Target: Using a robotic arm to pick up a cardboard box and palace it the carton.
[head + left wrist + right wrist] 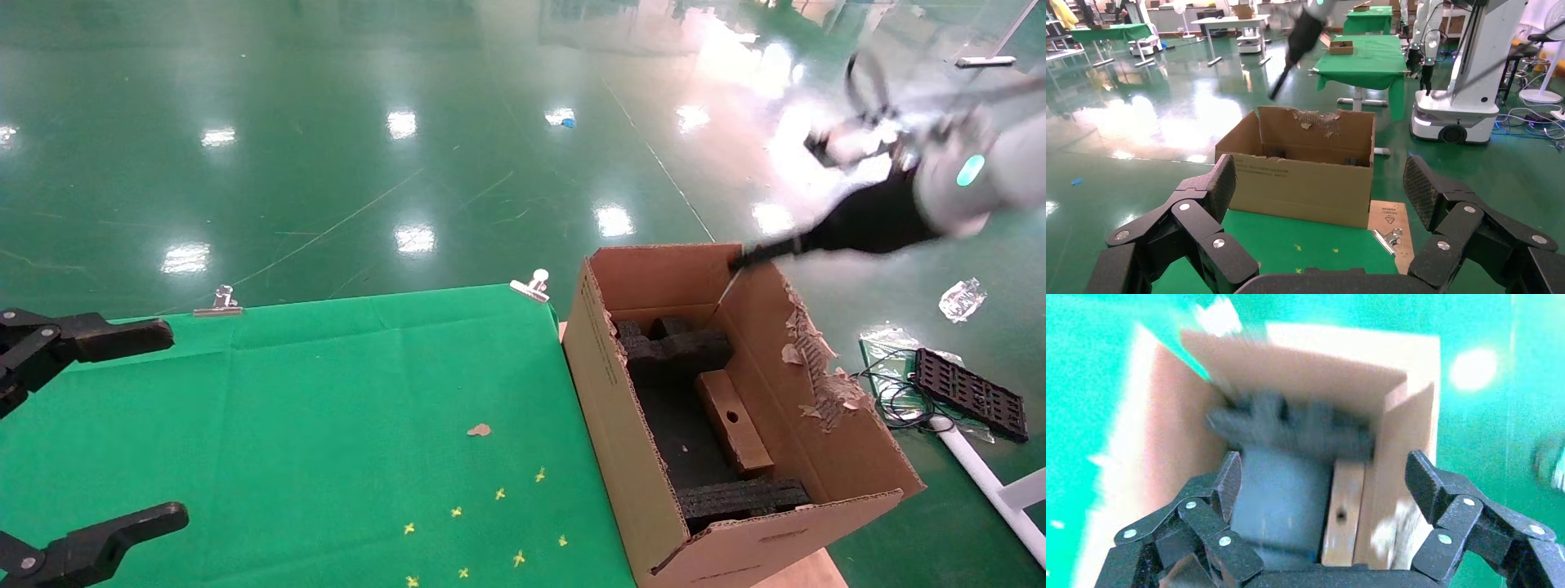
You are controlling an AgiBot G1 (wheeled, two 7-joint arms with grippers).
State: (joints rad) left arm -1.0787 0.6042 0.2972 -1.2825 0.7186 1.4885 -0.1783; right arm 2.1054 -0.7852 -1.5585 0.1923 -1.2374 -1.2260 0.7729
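The carton (621, 425) stands open at the right end of the green table, with a torn right flap and black foam (678, 351) inside. The small cardboard box (733, 420) with a round hole lies inside it along the right wall. My right gripper (760, 255) hangs blurred above the carton's far right corner, open and empty. In the right wrist view, the gripper (1324, 478) looks down into the carton (1303, 373) at the box (1343, 514). My left gripper (155, 425) is parked open at the table's left edge; the left wrist view shows it (1318, 184) facing the carton (1303, 184).
The green cloth (327, 408) is held by metal clips (218, 302) (531, 286) and bears a cardboard scrap (479, 429). A black tray (968, 392), cables and a white frame leg (989, 482) lie on the floor right of the carton. Another robot (1468, 73) stands behind.
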